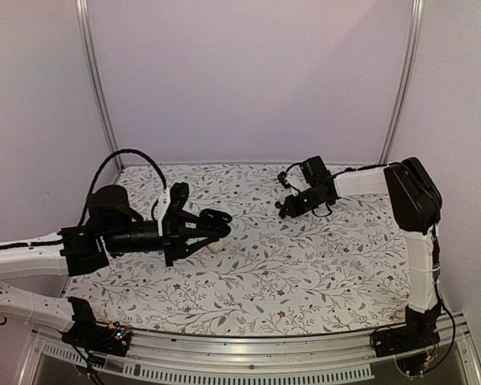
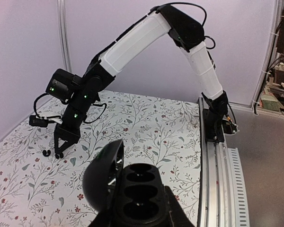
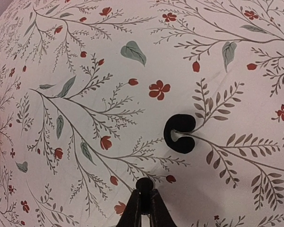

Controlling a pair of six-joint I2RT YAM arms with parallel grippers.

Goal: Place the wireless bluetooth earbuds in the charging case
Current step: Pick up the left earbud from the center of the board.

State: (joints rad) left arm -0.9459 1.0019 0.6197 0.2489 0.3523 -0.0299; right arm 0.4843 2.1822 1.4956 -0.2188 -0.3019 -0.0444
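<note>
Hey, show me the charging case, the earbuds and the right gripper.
Charging case (image 2: 137,191): left wrist view, cavity tray.
Earbuds (image 3: 180,124): right wrist view, upper lobe.
Right gripper (image 3: 143,187): right wrist view, between fingertips.

Charging case (image 2: 132,189) glossy smooth black plastic, table cover (image 3: 85,56) matt printed floral cloth, front rail (image 2: 217,189) ribbed bare brushed metal, arm shells (image 2: 132,42) matt white and black plastic.

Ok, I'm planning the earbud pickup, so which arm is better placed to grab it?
Right. The right gripper hangs just beside the loose earbud, while the left gripper is busy holding the open charging case.
</note>
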